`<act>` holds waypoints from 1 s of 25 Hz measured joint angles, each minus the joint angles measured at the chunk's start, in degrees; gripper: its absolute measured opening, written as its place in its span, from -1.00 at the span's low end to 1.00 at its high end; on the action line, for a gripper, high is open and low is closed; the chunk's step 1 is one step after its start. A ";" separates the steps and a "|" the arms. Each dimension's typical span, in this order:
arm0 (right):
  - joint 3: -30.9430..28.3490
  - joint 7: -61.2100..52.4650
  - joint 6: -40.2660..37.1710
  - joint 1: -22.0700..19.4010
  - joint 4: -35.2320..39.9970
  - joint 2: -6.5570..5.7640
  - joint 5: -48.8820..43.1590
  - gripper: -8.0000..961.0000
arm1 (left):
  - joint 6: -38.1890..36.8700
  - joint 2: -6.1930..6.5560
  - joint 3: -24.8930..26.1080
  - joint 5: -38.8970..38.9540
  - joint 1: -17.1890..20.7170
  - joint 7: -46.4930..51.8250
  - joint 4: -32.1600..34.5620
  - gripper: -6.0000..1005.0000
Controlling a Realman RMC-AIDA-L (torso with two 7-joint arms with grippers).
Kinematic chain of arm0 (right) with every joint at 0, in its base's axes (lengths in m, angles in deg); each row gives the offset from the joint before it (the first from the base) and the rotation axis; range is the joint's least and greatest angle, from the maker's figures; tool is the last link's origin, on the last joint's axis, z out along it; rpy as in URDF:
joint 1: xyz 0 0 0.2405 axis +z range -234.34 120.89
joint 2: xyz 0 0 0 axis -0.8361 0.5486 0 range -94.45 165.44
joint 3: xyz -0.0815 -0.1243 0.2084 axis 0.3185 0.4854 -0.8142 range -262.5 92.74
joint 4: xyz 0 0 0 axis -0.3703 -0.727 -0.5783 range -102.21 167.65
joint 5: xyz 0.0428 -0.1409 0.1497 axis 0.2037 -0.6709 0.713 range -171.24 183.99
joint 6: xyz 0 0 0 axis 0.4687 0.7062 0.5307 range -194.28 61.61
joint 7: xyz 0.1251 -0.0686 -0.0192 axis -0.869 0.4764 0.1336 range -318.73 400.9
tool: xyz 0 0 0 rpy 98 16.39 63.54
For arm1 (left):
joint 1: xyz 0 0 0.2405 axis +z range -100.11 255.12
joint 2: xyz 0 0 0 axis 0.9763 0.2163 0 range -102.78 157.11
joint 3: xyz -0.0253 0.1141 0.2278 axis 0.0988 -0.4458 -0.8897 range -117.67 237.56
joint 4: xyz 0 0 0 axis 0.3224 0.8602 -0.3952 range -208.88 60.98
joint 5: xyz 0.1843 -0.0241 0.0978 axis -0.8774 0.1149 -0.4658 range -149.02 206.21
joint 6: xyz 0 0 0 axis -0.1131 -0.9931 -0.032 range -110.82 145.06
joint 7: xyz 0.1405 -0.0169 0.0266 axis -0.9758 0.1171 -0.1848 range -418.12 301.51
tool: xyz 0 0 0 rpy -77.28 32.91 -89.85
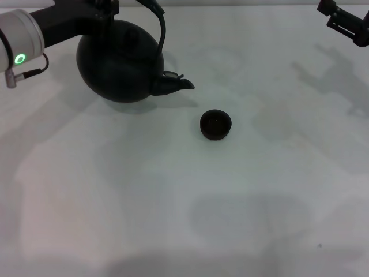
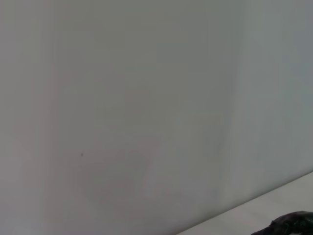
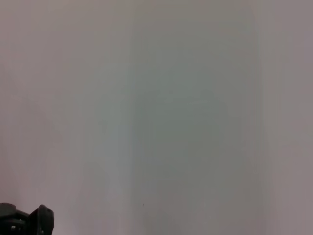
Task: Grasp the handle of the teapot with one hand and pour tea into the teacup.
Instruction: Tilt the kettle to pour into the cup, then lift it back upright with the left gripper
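Note:
The large black teapot (image 1: 118,66) is at the far left of the white table, its short spout (image 1: 174,85) pointing right toward the teacup. Its dark arched handle (image 1: 161,40) rises over the lid to the top edge of the head view. My left gripper (image 1: 118,6) is at the top of the handle, merged with the dark shapes there. A dark rough piece of the handle (image 2: 293,224) shows in the left wrist view. The tiny dark teacup (image 1: 216,124) stands upright to the right of the spout, a short gap away. My right gripper (image 1: 330,15) hangs open and empty at the far right.
The white table (image 1: 184,208) stretches toward me from the teapot and cup. The left arm's white link with a green light (image 1: 21,59) is at the far left edge. A dark part (image 3: 24,219) shows at the edge of the right wrist view.

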 joint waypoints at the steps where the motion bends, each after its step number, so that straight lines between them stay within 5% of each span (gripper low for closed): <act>1: 0.00 -0.07 0.05 -0.08 0.01 -0.02 -0.01 0.76 | -0.01 0.00 -0.07 -0.01 -0.07 0.23 0.02 -0.69; 10: -0.12 -0.29 0.32 -0.47 0.02 -0.18 -0.03 0.76 | -0.23 0.14 -1.00 -1.40 -1.06 3.80 0.64 -0.69; 25: -0.57 -0.32 0.26 -0.53 0.56 -0.28 2.96 0.76 | -0.61 0.14 -3.39 -15.76 -2.10 18.78 7.69 -0.69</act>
